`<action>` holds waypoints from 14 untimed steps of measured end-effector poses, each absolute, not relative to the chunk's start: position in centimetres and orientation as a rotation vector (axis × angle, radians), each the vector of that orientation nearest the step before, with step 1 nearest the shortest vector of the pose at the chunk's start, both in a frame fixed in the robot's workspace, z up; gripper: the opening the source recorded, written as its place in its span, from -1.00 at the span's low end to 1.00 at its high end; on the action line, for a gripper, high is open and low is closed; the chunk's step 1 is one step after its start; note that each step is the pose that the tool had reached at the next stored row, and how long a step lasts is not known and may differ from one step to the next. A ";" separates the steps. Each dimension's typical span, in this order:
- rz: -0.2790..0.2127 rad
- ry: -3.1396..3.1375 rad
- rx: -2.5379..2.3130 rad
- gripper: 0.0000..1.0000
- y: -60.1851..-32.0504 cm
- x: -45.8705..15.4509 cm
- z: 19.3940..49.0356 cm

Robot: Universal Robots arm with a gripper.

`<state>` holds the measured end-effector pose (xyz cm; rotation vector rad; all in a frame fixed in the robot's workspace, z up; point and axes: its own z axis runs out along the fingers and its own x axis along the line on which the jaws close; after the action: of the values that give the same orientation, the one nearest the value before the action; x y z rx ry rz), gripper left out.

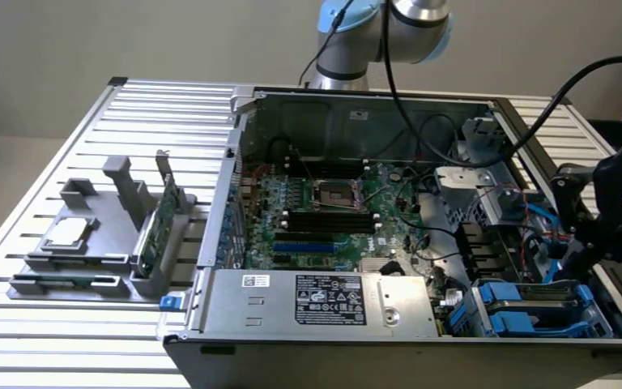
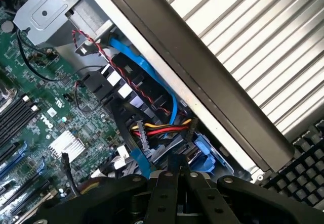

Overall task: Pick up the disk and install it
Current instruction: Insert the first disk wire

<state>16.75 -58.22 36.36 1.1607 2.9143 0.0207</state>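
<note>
- Jaws are pressed together on the gripper (image 1: 579, 253); nothing is held between them.
- The disk (image 1: 530, 306) is seen in its blue frame, in the corner slot of the computer case (image 1: 398, 350), just under the gripper.
- The disk seems to be getting pushed home; it should be pressed straight and softly.
- The red and yellow wires (image 2: 162, 129) should be kept clear.

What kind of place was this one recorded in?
Probably a robotics lab workbench for computer assembly: an open computer case sits on a slatted metal table, beside a grey parts fixture, with a robot arm behind.
</note>
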 end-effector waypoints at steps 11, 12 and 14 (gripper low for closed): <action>0.020 2.853 1.301 -0.64 -58.2 17.1 36.3; 0.020 2.847 1.316 -0.64 -58.2 17.2 36.3; 0.020 2.831 1.350 -0.61 -58.2 17.2 36.2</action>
<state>17.18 -58.21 36.22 1.3497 2.8307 0.0201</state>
